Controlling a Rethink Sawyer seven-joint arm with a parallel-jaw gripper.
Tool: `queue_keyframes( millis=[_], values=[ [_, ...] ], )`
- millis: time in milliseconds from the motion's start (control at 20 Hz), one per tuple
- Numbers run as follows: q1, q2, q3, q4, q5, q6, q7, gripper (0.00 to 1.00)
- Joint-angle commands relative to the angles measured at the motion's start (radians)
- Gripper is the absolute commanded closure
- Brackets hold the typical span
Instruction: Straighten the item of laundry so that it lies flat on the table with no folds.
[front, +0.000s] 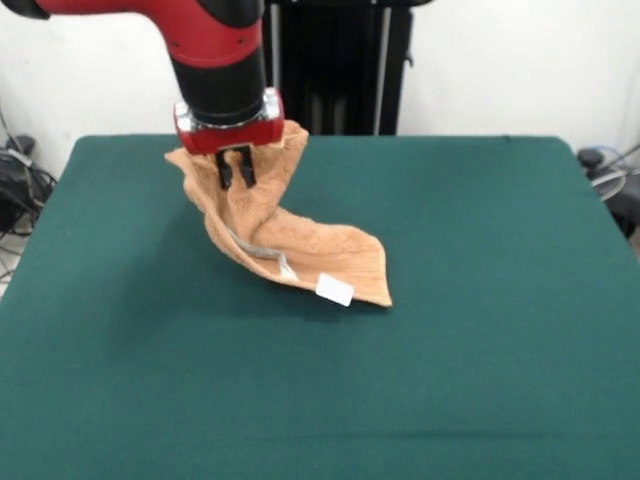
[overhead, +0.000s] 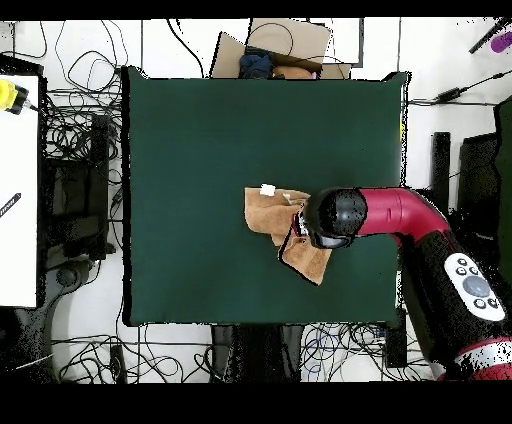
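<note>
We've got the gripper (front: 236, 176) pinched shut on the towel (front: 300, 250), one end lifted, the rest trailing on the table (front: 480, 300) w/ a tag (front: 335, 289), so we drag slow & low to unfold it.

In the overhead view, the arm's head (overhead: 335, 217) covered the end effector and part of the towel (overhead: 268, 213). In the front view, the end effector (front: 236, 172) hid the cloth behind it, the surface's (front: 480, 330) near edge was cut off, and the tag's (front: 334, 289) print was too small to read.
</note>
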Motion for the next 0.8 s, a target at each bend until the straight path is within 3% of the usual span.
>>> queue_keyframes(
  millis=[50,400,800],
  values=[
    [0.043,-0.087,0.047,0.197,0.029,-0.041,-0.023,1.00],
    [0.110,-0.192,0.012,0.269,0.066,-0.027,0.085,1.00],
    [0.150,-0.226,-0.013,0.255,0.122,0.008,0.094,1.00]
  ],
)
